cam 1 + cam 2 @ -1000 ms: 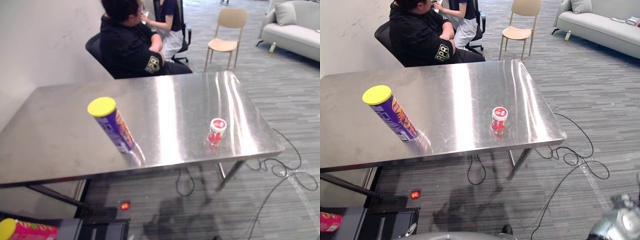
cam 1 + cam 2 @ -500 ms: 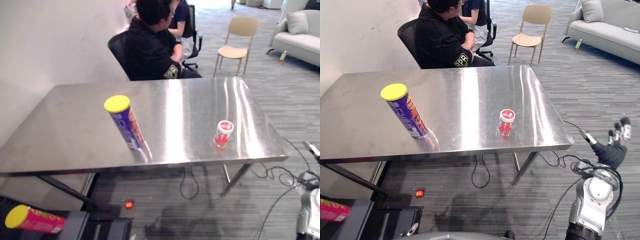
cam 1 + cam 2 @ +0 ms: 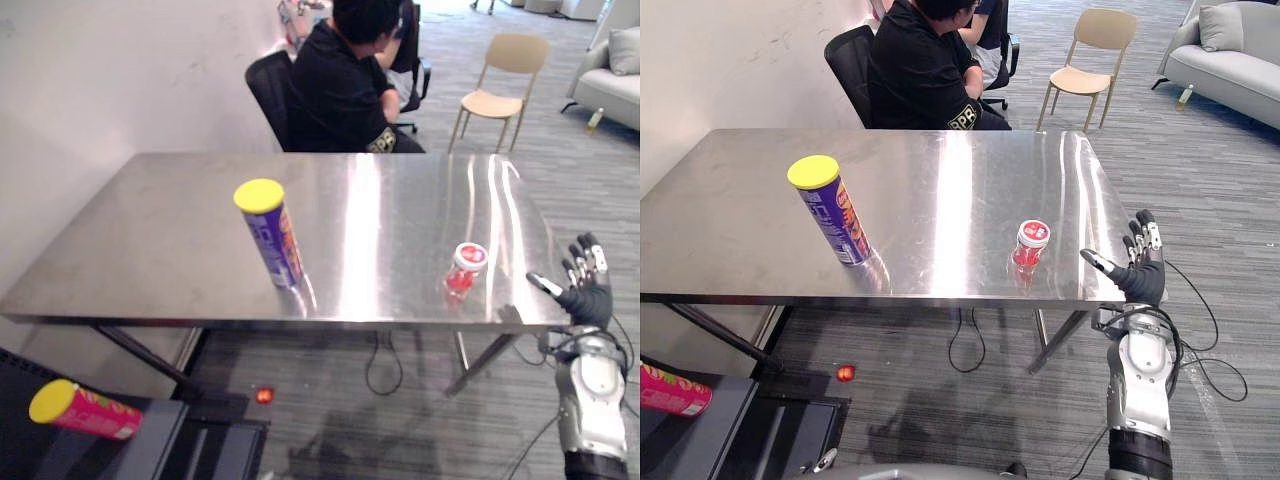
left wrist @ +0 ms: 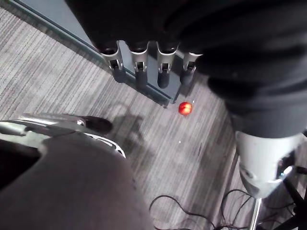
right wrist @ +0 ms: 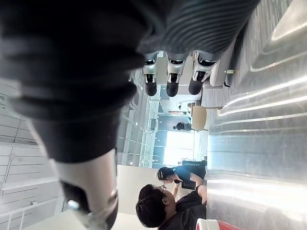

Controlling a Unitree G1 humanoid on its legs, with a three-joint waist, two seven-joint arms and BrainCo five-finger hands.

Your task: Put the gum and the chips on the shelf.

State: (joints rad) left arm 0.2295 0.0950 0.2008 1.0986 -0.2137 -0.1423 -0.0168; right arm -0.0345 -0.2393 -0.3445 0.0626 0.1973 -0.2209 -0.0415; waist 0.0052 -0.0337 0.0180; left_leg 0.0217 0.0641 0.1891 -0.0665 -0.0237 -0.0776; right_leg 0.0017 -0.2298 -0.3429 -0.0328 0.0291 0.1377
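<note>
Right eye view: right hand (image 3: 1137, 270) held up just off the near right corner of the steel table (image 3: 940, 160), fingers straight and spread, thumb out to the side, holding nothing. Left wrist view: left hand (image 4: 140, 67) hangs over the carpet, fingers straight and side by side, also empty. Gum tub (image 3: 1029, 245), red with a white lid, stands upright near the table's front edge, near the right hand but apart from it. Chips can (image 3: 830, 210), purple with a yellow lid, stands well apart to the left. Step in hand, as I judge it: reach for the gum. Best to come in low from the right, set the thumb on one side of the red body and the fingers on the other, below the lid, and close gently. The tub looks light, and the steel top looks slick enough for it to skid or tip. The dark shelf (image 3: 150, 450) sits low on the left, with a pink can (image 3: 85, 410) lying on it. Writing: coloured lettering runs down the chips can, and there is a mark on the gum lid; none of it is legible.
</note>
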